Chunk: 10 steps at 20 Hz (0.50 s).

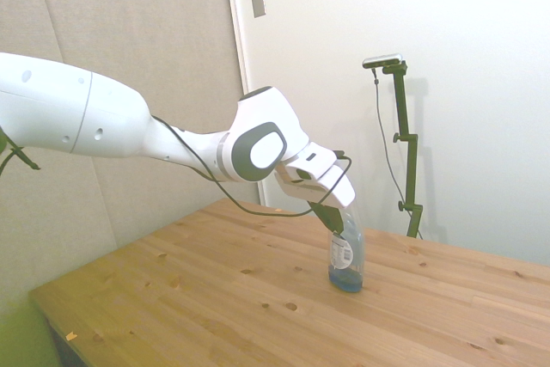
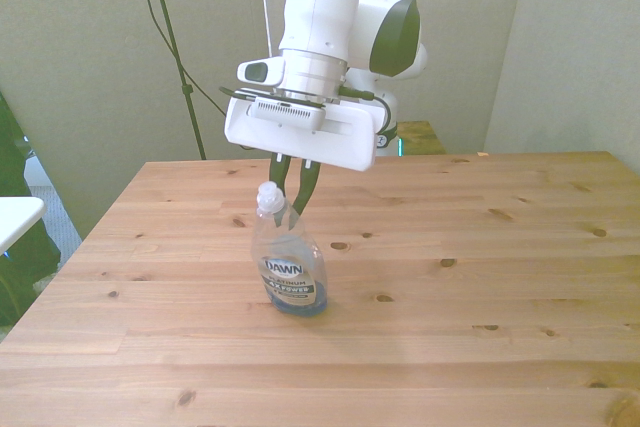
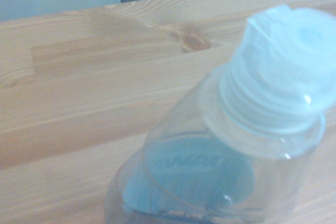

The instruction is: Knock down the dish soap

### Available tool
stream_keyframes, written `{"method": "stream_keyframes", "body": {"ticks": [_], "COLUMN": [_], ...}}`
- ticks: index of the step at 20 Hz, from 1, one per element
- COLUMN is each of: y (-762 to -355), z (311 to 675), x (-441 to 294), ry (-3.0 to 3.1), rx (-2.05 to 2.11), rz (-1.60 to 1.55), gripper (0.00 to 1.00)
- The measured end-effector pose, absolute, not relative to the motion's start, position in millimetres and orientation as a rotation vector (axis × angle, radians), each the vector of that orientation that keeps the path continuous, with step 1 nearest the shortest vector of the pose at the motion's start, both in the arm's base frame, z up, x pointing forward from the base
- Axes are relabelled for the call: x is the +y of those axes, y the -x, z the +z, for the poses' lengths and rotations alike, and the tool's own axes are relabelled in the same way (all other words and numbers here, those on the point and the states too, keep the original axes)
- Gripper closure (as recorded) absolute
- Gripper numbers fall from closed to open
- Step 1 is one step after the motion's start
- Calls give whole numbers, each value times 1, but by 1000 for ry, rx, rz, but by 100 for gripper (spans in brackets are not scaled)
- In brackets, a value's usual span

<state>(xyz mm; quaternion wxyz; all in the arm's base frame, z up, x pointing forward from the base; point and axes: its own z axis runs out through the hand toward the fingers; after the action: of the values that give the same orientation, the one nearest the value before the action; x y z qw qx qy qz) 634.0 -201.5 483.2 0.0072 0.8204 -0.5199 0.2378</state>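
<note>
1 dish soap (image 2: 288, 265) bottle stands near the middle of the bench (image 2: 480, 287), closer to the front view's left edge. It leans a little, cap tipped toward that edge. The claw (image 2: 294, 190) sits right behind the neck, and its 2 fingers look pinched nearly together, holding nothing. It is placed high on the bottle, so I think it is pushing the top to tip it over. No other things are on the bench, so nothing blocks the fall.
</note>
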Motion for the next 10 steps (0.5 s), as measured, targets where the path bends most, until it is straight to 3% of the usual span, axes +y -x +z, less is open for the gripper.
{"method": "stream_keyframes", "body": {"ticks": [10], "y": [-695], "z": [481], "x": [-244], "ry": [-2474], "rx": [-1675], "rz": [894], "gripper": [100]}}
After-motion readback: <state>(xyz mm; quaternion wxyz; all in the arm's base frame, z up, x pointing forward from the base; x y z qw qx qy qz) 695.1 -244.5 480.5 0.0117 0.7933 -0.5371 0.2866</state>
